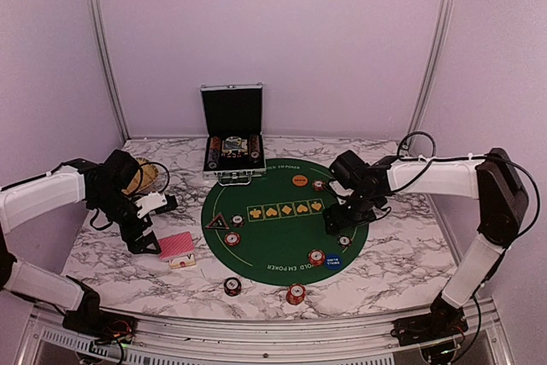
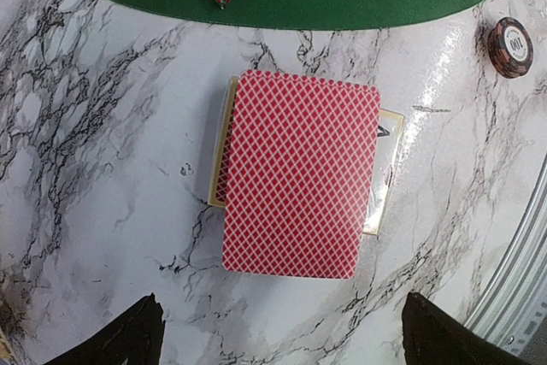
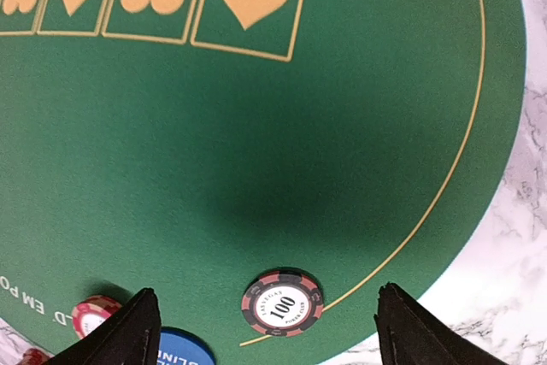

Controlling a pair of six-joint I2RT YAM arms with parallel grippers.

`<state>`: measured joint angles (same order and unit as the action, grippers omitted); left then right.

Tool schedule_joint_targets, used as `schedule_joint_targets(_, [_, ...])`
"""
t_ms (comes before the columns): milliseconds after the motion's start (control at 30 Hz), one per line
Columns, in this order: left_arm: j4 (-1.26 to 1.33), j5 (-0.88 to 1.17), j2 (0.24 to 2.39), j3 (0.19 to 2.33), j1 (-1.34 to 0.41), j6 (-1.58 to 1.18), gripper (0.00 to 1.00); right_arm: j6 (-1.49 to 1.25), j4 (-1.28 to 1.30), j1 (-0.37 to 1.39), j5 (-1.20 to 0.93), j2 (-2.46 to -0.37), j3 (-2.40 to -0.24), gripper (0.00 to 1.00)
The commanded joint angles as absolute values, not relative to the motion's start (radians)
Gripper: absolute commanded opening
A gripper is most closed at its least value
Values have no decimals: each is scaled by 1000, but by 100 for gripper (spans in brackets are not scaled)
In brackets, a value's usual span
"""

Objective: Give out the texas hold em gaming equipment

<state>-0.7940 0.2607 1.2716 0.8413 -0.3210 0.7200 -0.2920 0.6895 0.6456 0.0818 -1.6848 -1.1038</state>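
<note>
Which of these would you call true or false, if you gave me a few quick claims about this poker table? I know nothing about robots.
1. The deck of red-backed cards lies on the green poker mat. False: it lies on the marble table, beside the mat.
2. The silver-edged case at the back stands open. True.
3. The right pincer is clamped on a chip. False: it is open, and the 100 chip lies on the mat beneath it.
4. The left pincer is open and holds nothing. True.
5. The blue marker disc lies on the mat. True.
</note>
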Motion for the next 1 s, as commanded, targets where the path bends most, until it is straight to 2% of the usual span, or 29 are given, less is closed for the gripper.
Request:
schedule_joint_targets(0, [-821,247,1303,843,-343,765,99,-309,748,638,101,-1620,-1188,89])
schedule_joint_targets(433, [-746,214,1324,797,-424,789,99,-338,791,694,93,-1613,-1344,92])
schedule_joint_targets(733, [-727,210,1322,779,-452,865,99,-374,720,734,-33,-1627,-1394,92])
schedule_joint_targets(967, [-718,192,1364,791,-453,900,99,-386,715,781,-45,-1655,-1433,92])
